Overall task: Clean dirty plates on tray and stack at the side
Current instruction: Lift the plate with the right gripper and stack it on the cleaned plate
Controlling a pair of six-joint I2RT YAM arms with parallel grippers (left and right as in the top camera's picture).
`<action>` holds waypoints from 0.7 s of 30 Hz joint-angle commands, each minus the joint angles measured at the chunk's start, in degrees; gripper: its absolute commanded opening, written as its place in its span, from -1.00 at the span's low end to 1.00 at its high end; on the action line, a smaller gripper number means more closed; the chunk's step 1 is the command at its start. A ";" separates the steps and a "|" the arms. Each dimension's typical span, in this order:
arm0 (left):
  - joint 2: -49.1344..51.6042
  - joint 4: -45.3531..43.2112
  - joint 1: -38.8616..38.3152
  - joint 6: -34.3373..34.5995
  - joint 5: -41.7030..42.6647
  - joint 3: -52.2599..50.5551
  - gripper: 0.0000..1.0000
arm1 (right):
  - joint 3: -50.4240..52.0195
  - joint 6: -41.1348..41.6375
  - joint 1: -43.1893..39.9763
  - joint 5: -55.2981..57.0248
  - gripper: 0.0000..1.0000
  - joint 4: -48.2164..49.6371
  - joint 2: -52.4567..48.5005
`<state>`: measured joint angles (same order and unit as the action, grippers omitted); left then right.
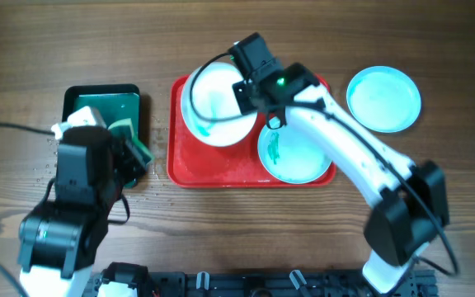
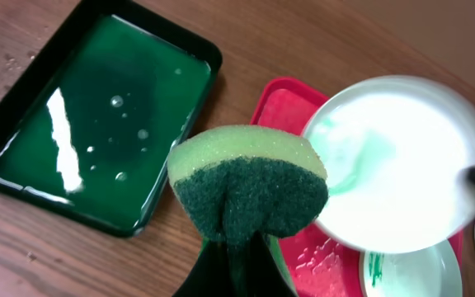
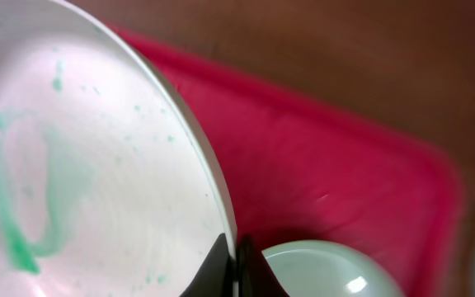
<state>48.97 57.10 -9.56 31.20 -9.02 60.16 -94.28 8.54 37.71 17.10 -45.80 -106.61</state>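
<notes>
My right gripper (image 1: 246, 92) is shut on the rim of the white plate (image 1: 215, 103) and holds it tilted above the red tray (image 1: 190, 169). The plate bears a smeared teal streak (image 3: 23, 239); it also shows in the left wrist view (image 2: 402, 165). A pale turquoise plate (image 1: 295, 157) with a teal smear lies on the tray's right half. Another turquoise plate (image 1: 383, 99) lies on the table right of the tray. My left gripper (image 2: 237, 256) is shut on a green sponge (image 2: 250, 186), held left of the tray.
A smaller dark green tray (image 1: 126, 103) with water in it (image 2: 97, 124) sits left of the red tray. Water drops lie on the wood near it. A black cable (image 1: 7, 128) runs along the left side.
</notes>
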 commanded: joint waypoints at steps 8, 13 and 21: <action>-0.98 3.19 0.46 0.81 -0.92 -0.15 -0.92 | -1.07 -42.64 20.09 52.57 -0.91 15.76 3.85; -0.96 3.21 0.46 0.79 -0.92 -0.15 -0.92 | -1.07 -50.40 23.12 54.16 -0.91 22.71 3.85; -0.96 3.21 0.46 0.79 -0.92 -0.15 -0.92 | -0.85 -48.33 23.02 54.29 -0.91 22.60 3.85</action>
<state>48.16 60.42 -9.56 31.20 -9.19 60.16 -94.74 -40.99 60.82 69.54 -23.49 -103.37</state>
